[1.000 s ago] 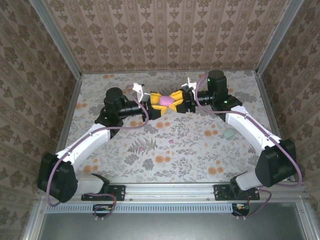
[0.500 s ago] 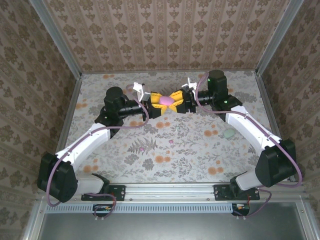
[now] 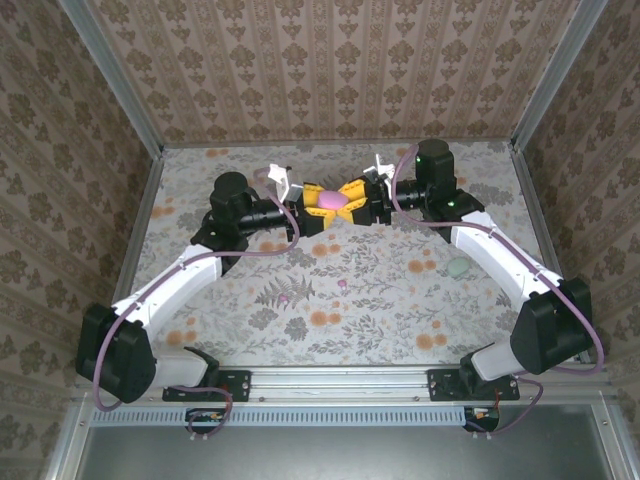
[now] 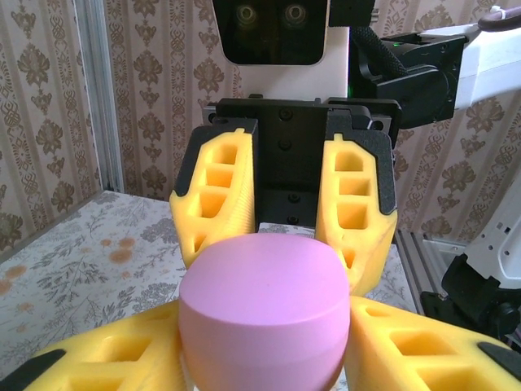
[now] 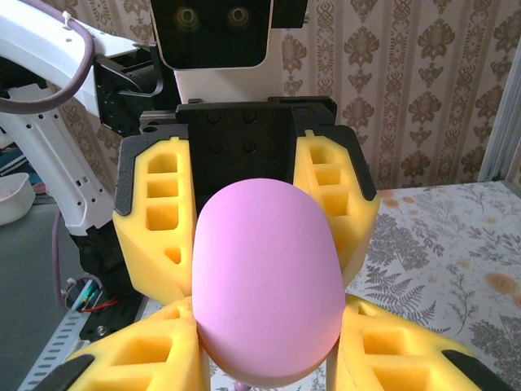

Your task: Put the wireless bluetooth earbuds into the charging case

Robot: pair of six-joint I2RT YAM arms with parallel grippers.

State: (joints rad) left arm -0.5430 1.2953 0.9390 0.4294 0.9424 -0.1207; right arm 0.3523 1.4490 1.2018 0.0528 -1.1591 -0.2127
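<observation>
Where grippers (image 3: 321,206) (image 3: 344,198) pinch the charging case (image 3: 331,201), its sides are hidden.

This is a robot test cell in a lab, dressed to look homely. Wallpaper panels (image 3: 330,70) line a bare aluminium frame (image 3: 108,75), and a floral sheet covers the counter (image 3: 330,300). The cabled left arm (image 3: 170,285) and right arm (image 3: 500,255) are bolted to a metal rail (image 3: 340,381) at its near edge.
</observation>
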